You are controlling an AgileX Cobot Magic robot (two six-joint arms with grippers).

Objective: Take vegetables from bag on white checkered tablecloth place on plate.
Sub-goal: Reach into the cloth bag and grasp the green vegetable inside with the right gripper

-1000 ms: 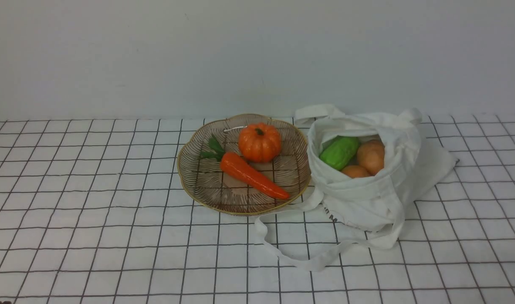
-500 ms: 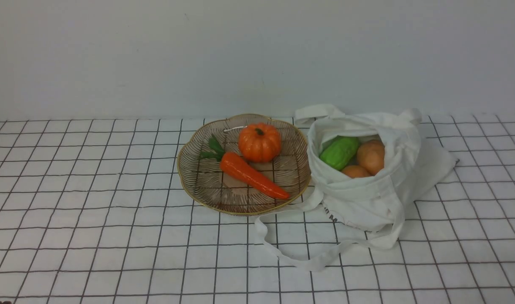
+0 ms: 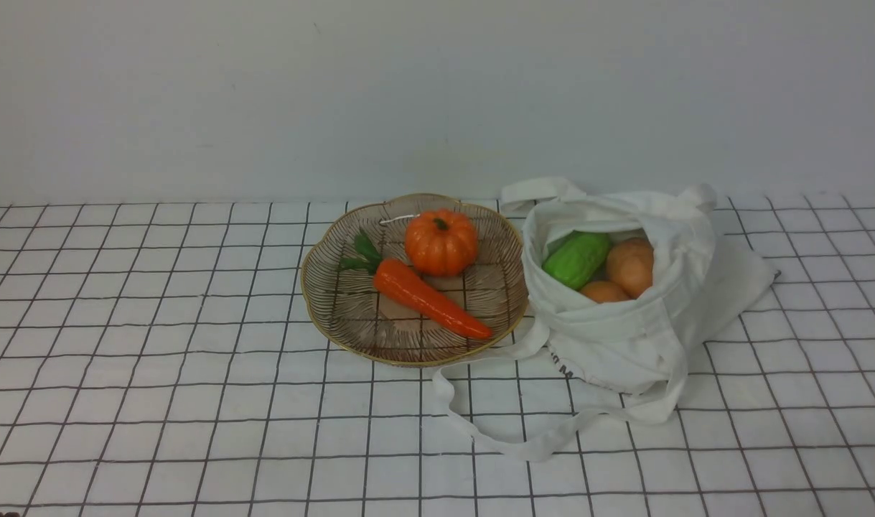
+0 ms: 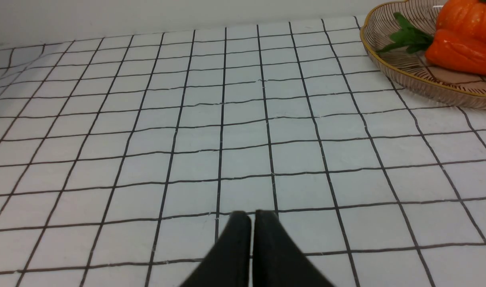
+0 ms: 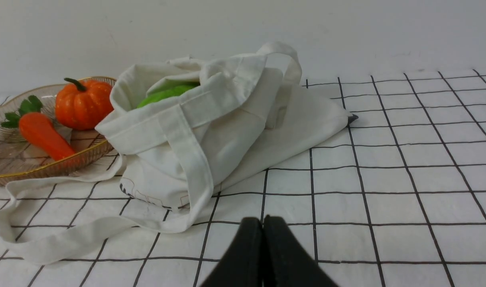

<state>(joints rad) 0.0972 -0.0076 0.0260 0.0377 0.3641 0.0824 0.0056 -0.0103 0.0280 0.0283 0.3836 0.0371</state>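
The white cloth bag (image 3: 624, 337) lies open on the white checkered tablecloth (image 3: 157, 359), right of the plate (image 3: 337, 301). In its mouth sit a green gourd (image 3: 577, 258) and two tan potato-like lumps (image 3: 631, 266). The bag (image 5: 227, 131) and the gourd (image 5: 167, 93) also show in the right wrist view. The brownish gold-rimmed plate holds an orange pumpkin (image 3: 441, 242) and a carrot (image 3: 426, 298). My left gripper (image 4: 252, 217) is shut and empty over bare cloth, left of the plate (image 4: 410, 75). My right gripper (image 5: 262, 221) is shut and empty, short of the bag. Neither gripper shows in the front view.
The bag's long straps loop over the cloth in front of it (image 3: 494, 431) and beside the plate. A plain white wall (image 3: 437, 93) stands close behind plate and bag.
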